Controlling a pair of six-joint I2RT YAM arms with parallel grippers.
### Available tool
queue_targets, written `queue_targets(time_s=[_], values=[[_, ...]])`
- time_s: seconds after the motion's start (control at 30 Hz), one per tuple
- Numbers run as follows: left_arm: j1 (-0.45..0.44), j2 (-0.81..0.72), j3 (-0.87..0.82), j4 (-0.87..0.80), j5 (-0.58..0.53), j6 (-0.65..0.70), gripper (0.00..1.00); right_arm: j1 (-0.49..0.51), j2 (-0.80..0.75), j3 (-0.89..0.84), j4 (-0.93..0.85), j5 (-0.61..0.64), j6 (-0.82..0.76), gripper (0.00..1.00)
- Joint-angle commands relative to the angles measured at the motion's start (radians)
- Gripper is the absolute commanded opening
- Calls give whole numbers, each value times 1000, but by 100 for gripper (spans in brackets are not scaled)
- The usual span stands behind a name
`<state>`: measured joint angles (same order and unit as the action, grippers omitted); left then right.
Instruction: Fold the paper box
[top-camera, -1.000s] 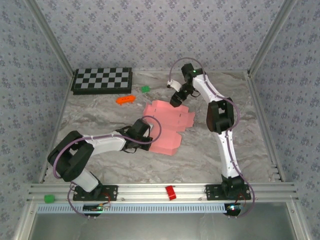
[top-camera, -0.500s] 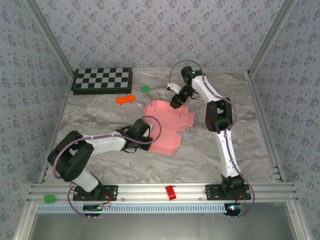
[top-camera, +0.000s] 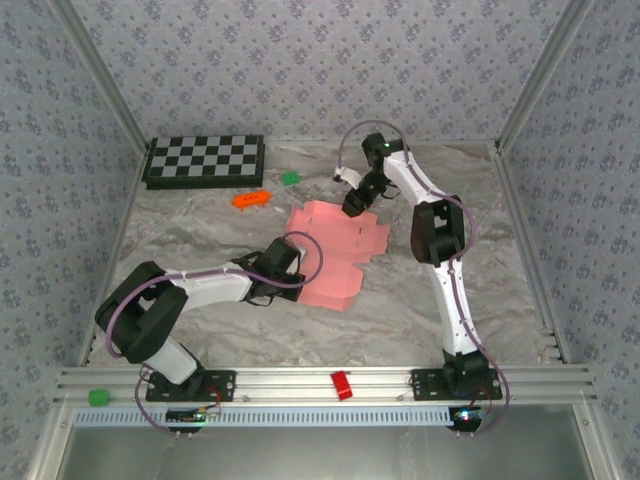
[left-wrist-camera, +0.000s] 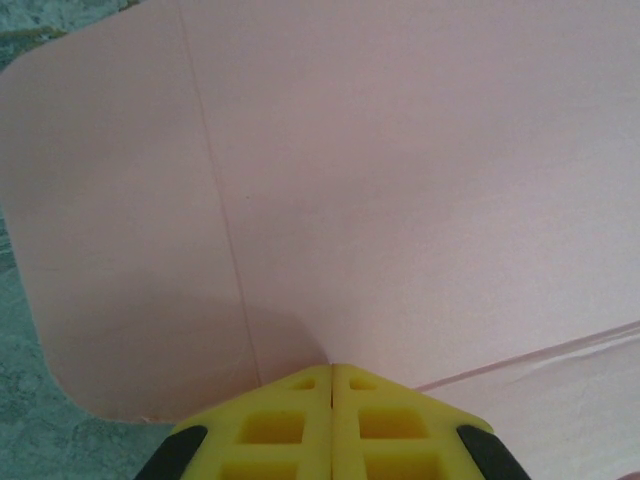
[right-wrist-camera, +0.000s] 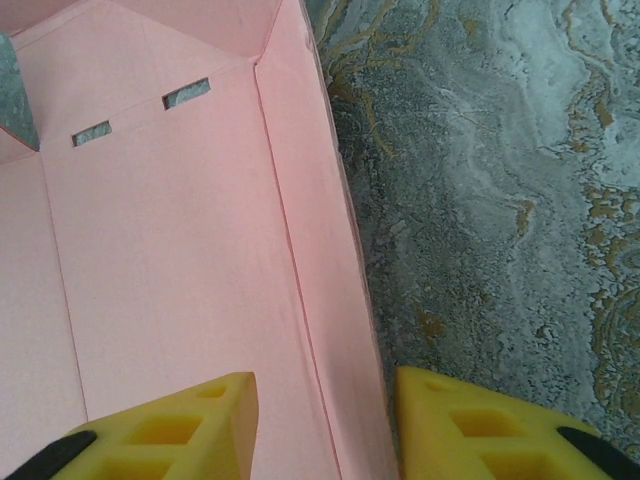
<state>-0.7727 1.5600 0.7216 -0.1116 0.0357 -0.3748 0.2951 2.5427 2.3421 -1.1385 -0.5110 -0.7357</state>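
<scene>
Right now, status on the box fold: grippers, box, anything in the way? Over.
Left gripper shut, tip on flat panel. Right gripper open, straddling a raised side wall. Paper box partly folded. Orange piece lies apart, not in the way.

So the paper box (top-camera: 335, 258) is plain pink thin card, die-cut, and mostly a flat opened-out sheet. It sits to the right of the checkerboard (top-camera: 205, 160) and nearer the arms' bases, well apart from it. The end farthest from the board's side lies flat, with a rounded-corner flap and a crease running across it. At the end nearer the board's row, narrow side walls are folded up along their creases, with two little slots cut in the panel.
</scene>
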Motion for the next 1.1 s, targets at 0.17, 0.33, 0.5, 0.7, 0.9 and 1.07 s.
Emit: queue_targets(time_s=[0.17, 0.33, 0.5, 0.7, 0.9, 1.07], values=[[-4, -5, 19, -40, -15, 16, 6, 4, 10, 25, -55, -25, -50, 19], [-4, -6, 21, -40, -14, 14, 6, 5, -30, 19, -40, 15, -88, 7], [-4, -37, 31, -41, -13, 6, 8, 19, -122, -52, 9, 75, -191, 0], [-1, -148, 46, -72, -54, -18, 16, 56, -299, -276, 239, 199, -252, 0], [75, -300, 26, -116, -94, -88, 26, 92, -462, -505, 513, 319, -283, 0], [201, -411, -12, -114, -93, -121, 35, 121, -580, -704, 761, 406, -304, 0]])
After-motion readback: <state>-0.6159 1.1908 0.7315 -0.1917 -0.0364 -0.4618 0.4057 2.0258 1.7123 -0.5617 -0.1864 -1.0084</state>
